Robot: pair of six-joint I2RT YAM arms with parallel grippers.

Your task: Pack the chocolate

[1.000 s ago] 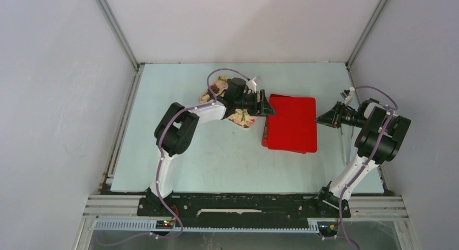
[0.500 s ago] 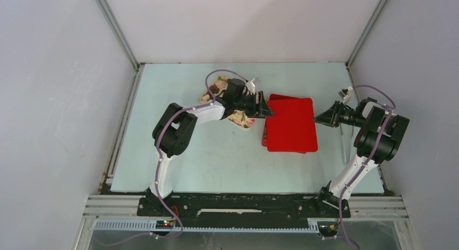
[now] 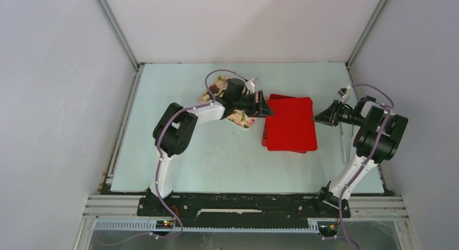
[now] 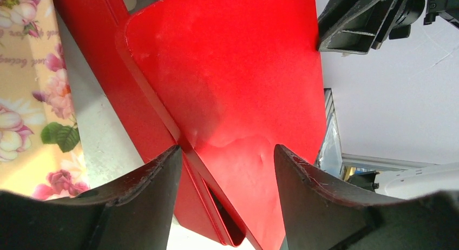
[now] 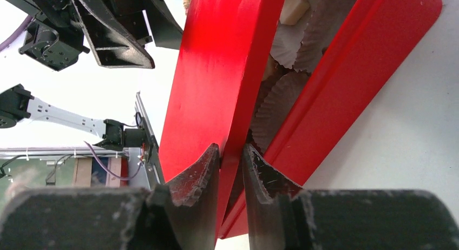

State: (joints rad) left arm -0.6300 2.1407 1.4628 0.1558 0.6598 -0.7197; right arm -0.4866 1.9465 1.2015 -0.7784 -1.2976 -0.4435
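**Top external view**
- Table (image 3: 216, 158), pale green: is carrying all items.
- Red box base (image 3: 264, 137): is sitting mid-table and showing only as a strip along the left, far and near edges.
- Red lid (image 3: 289, 123): is lying slightly askew over the base.
- Floral tray (image 3: 242, 119): is lying just beside the box on its left, partly under the left arm.
- Left gripper (image 3: 265, 106): is reaching the lid's far left corner.
- Right gripper (image 3: 316, 118): is meeting the lid's right edge.
- Chocolate: is being hidden by the lid in this view.

**Left wrist view**
- Left gripper (image 4: 227, 152): its fingers are standing wide apart and the lid's corner is running between them. Cannot tell whether either finger is touching it.
- Red lid (image 4: 227, 71): is tilting above the base, with a gap opening at the near corner.
- Floral tray (image 4: 21, 114): is lying at the left, and a strip of table is separating it from the base.
- Right gripper (image 4: 357, 22): is showing at the lid's far edge.

**Right wrist view**
- Right gripper (image 5: 231, 148): is narrow, and its two fingers are pinching the lid's edge between them.
- Red lid (image 5: 216, 71): is rising off the base (image 5: 346, 87) on this side.
- Paper cups (image 5: 303, 50), crinkled: are sitting inside the base and showing through the gap.
- Chocolate (image 5: 294, 9): one pale cream lump is showing inside the box at the top of the gap, against the cups, and the rest is being hidden.
- Left gripper (image 5: 119, 33): is showing beyond the lid's opposite edge
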